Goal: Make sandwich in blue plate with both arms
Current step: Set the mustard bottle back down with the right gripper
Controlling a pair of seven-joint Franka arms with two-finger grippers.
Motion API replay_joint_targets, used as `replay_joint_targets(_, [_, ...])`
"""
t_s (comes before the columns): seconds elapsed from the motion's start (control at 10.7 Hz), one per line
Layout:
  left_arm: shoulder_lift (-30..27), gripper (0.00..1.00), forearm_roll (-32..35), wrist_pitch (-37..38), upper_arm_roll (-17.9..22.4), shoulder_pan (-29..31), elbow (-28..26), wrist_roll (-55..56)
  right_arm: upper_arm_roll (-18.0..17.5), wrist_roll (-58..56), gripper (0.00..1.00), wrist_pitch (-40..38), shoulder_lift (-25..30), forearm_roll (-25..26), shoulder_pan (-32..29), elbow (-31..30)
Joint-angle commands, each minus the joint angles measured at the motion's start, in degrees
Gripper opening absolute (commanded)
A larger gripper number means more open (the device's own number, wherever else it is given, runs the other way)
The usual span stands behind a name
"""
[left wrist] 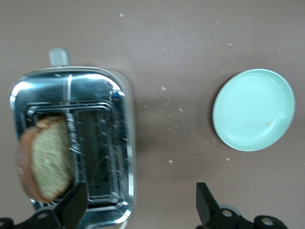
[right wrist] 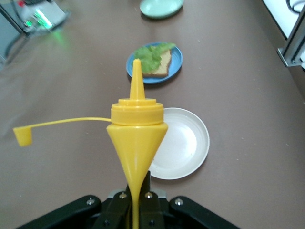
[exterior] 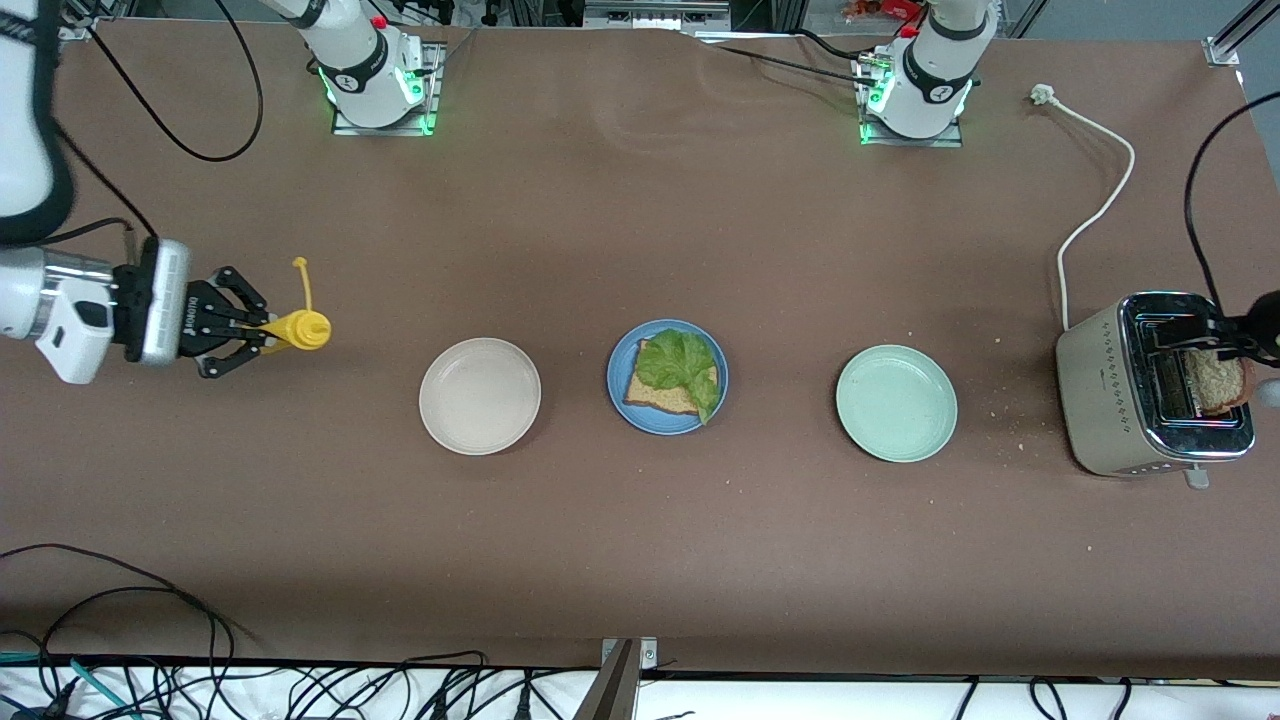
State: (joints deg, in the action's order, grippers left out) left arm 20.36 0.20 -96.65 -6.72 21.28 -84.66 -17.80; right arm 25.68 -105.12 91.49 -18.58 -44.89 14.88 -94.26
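Down in the lower middle of the front view runs a row of three plates on the desk (exterior: pixel 640 540). The pale green plate (exterior: pixel 896 402) is bare, and so is the beige plate (exterior: pixel 480 395). Between them, dead centre, is the blue plate (exterior: pixel 619 362), carrying one bread slice (exterior: pixel 660 397) with a ruffled lettuce leaf (exterior: pixel 683 362) on top. It's an open-faced sandwich so far, with no lid on it.

Out at the frame's edge at the left arm's end stands the chrome toaster (exterior: pixel 1100 400), crumbs scattered beside it and the toast slice (exterior: pixel 1215 380) poking up from a slot. The left hand (exterior: pixel 1237 338) hovers right over it. The wrist view shows its fingers (left wrist: pixel 71 205) spread wide, holding nothing, with the toast just beside one finger.

At the other edge of the frame, the right hand (exterior: pixel 250 335) is clamped on a yellow squeeze bottle (exterior: pixel 300 330) over bare desk, its nozzle aimed along the plate row and its cap (right wrist: pixel 22 136) dangling on its tether.

I'd say we're at the top-slice step. The left hand needs to straddle that toast, close, draw it straight up out of the slot, then carry it past the green plate onto the lettuce. Sauce may go on first.
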Motion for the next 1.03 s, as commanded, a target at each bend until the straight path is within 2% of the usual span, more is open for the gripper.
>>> replay_joint_targets(0.0, [5.74,1.00,-0.46,-3.61,-0.57,6.39,4.42,-9.07,-0.63,-16.74,0.00,-10.77,-7.93,-11.76,-9.49,-0.49])
replay_joint_targets(0.37, [10.39,1.00,-1.17,-3.98,-0.75,11.85,4.42,-10.23,-0.98,-32.83,0.00,-20.46,-21.02,-19.78,-17.42,0.12])
replay_joint_targets(0.47, [10.84,0.93,-1.25,-3.98,-0.75,11.94,4.42,-9.89,-1.15,-37.14,0.00,-21.34,-23.93,-21.79,-18.13,0.21])
replay_joint_targets(0.56, [10.93,0.60,-1.26,-3.89,-0.75,11.86,4.50,-9.19,-1.24,-39.61,0.00,-22.75,-26.39,-23.55,-18.57,0.30])
replay_joint_targets(0.65, [10.93,0.15,-1.26,-3.81,-0.75,11.77,4.50,-8.92,-1.33,-41.29,0.00,-24.07,-28.68,-25.14,-19.36,0.56])
replay_joint_targets(0.75, [10.93,0.00,-1.26,-3.80,-0.75,11.77,4.59,-8.74,-1.33,-43.48,0.00,-24.60,-30.53,-26.02,-19.71,1.17])
replay_joint_targets(0.93, [10.67,0.00,-1.26,-3.72,-0.75,11.85,4.68,-8.83,-2.46,-45.96,0.00,-26.44,-35.27,-27.70,-21.73,3.98])
